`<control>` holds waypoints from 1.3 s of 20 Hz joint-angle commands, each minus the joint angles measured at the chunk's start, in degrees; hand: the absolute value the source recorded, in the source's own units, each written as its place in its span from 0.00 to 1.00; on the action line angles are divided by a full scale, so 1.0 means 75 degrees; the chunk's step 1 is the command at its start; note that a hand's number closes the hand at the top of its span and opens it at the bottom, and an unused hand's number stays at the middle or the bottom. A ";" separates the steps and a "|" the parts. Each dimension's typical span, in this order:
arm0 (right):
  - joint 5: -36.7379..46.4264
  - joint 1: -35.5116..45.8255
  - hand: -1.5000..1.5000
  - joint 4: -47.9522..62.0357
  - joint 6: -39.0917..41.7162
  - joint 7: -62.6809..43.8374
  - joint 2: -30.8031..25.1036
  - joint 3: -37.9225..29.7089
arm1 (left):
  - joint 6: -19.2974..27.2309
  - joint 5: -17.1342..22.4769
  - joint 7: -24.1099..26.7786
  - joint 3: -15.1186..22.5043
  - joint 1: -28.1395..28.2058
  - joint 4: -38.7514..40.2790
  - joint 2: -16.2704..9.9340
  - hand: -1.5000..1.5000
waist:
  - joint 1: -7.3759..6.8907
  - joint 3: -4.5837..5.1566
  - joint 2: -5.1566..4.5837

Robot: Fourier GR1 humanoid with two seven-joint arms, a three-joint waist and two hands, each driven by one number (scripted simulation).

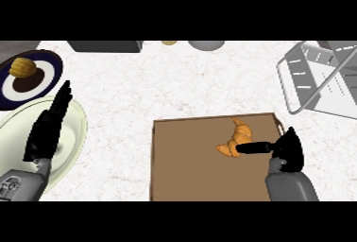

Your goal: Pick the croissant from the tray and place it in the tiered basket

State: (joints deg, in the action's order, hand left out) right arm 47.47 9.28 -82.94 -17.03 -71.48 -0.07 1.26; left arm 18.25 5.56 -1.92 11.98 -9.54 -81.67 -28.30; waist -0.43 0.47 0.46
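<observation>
**Right hand at the croissant on the tray**

The croissant (236, 138) lies on the brown tray (188, 165), towards its far right corner, curved with one tip pointing away from the robot. The right hand (287, 147) comes in over the tray's right edge, and its thumb (252, 148) reaches across to touch the near end of the pastry. Whether the fingers behind are curled round the croissant cannot be told, since the hand is seen edge-on.

The tiered basket (317, 78), a pale wire frame, stands at the counter's far right, apart from the tray, with bare speckled counter (174, 85) between them.

At the left, the left hand (47, 127) rests with straight fingers pointing away, over a pale green plate (75, 137). Just beyond that plate sits a dark blue plate (45, 82) carrying a small yellow-brown item (22, 68).

Along the far edge are a dark grey box (105, 46), a small yellowish object (169, 42) and a grey rounded object (206, 45), all well away from the tray and the basket.
</observation>
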 commanded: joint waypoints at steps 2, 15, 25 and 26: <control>-0.0110 0.0362 0.00 0.0358 -0.0335 -0.1831 0.0009 0.0200 | -0.0049 -0.0042 -0.0104 -0.0155 -0.0268 0.0166 -0.0022 0.50 | 0.0010 -0.0049 -0.0070; -0.1530 0.0713 1.00 0.1411 -0.0451 -0.1536 0.0002 0.0432 | -0.0492 0.0062 -0.0039 -0.0336 -0.0249 0.0173 -0.0105 0.50 | -0.0112 -0.0067 -0.0092; -0.0949 0.1110 1.00 0.1164 -0.0602 -0.1492 -0.0006 0.0870 | -0.0133 -0.0327 -0.0310 -0.0136 -0.0152 0.0004 0.0317 0.50 | -0.0001 -0.0062 -0.0045; -0.0921 0.1152 1.00 0.1312 -0.0893 -0.1363 -0.0005 0.0685 | -0.0360 -0.0127 -0.0201 -0.0388 -0.0268 0.0155 0.0146 0.50 | -0.0005 -0.0060 -0.0063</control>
State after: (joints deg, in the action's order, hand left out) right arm 41.56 15.78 -74.40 -17.81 -70.54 -2.03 5.90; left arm 16.31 4.07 -2.90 10.21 -10.88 -80.87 -26.89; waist -0.01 1.31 1.00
